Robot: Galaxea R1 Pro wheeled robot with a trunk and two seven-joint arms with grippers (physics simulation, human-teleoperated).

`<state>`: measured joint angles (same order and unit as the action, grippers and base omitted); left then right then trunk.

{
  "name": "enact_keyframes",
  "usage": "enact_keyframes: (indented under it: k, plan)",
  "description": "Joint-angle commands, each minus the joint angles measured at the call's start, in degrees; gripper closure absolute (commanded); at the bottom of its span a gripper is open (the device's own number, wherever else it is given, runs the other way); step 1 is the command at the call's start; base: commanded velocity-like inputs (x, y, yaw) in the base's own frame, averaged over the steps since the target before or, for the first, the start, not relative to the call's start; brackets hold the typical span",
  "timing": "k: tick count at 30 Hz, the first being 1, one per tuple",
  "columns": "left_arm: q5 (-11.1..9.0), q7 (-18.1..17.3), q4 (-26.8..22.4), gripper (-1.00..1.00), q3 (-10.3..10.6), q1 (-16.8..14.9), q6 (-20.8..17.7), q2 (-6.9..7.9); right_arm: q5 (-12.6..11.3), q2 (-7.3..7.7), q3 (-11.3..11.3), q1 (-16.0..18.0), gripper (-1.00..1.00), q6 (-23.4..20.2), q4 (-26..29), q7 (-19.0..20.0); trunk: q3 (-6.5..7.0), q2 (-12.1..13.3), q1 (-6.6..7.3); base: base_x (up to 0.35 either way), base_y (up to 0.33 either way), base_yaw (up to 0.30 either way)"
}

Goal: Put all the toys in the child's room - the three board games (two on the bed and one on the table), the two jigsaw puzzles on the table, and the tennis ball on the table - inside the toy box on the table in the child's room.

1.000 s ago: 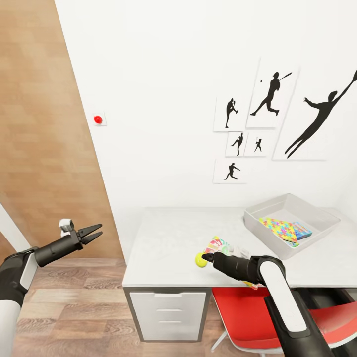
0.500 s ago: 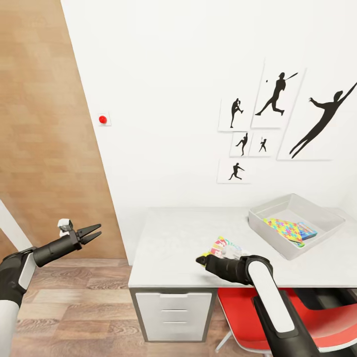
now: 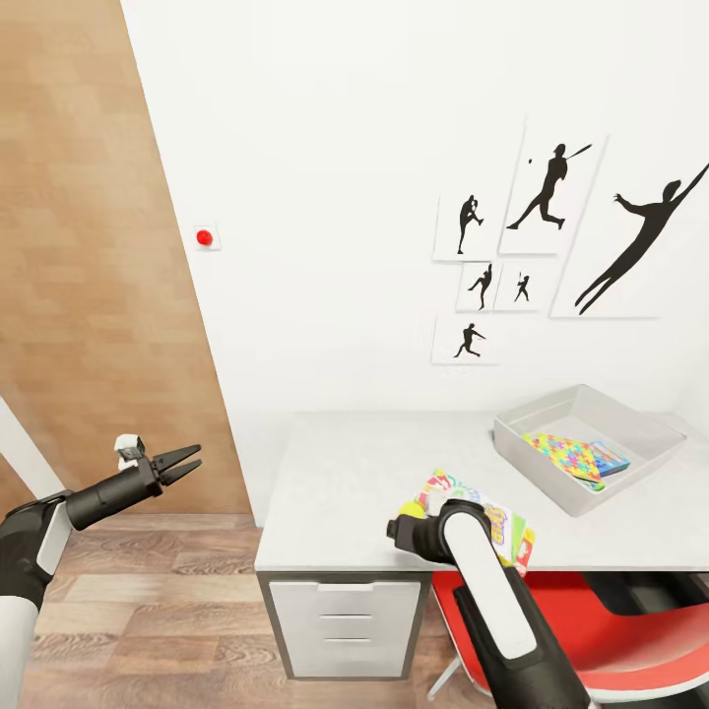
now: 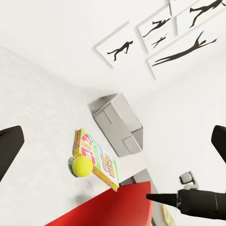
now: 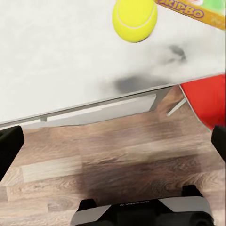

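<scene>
Tennis ball touches carton (Skip-Bo).

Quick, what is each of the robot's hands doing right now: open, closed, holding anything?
Left gripper: open, holding nothing, off to the side of the table.
Right gripper: open, empty; the tennis ball lies loose beyond its fingers.

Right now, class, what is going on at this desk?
A two-armed robot is tidying toys into the toy box on the table. A jigsaw puzzle and a blue carton beside it already lie in the box. The right gripper, open, hangs at the table's front edge, close to the tennis ball, which rests on the table against the Skip-Bo game. The left gripper is held out over the floor, empty.
</scene>
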<state>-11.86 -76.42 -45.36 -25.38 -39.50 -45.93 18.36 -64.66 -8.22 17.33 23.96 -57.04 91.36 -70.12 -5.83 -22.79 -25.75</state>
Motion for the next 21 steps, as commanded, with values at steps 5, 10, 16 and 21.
enact_keyframes:
  k: [5, 10, 16, 21]
  plan:
    - [-0.09, -0.13, 0.01, -1.00, -0.02, -0.05, -0.56, 0.01, -0.47, -0.06, 1.15, 0.37, -1.00, 1.73, 0.05, -3.56, -0.13, -0.13, -0.04, 0.000, 0.028, 0.000]
    - [-0.04, -0.06, 0.01, -1.00, -0.02, -0.05, -0.56, 0.04, -0.47, 0.22, 1.55, 0.45, -1.00, 3.06, 0.05, -4.36, -0.13, -0.13, -0.04, 0.034, 0.156, 0.000]
    - [-0.02, -0.06, 0.01, -1.00, -0.02, -0.05, -0.56, 0.03, -0.45, 0.42, 1.64, 0.47, -1.00, 3.84, 0.05, -4.48, -0.13, -0.13, -0.04, 0.018, 0.056, 0.000]
    - [-0.01, -0.04, 0.01, -1.00, -0.02, -0.05, -0.54, 0.06, -0.39, 0.60, 1.76, 0.47, -1.00, 6.88, 0.05, -4.21, -0.13, -0.13, -0.04, 0.003, 0.029, 0.000]
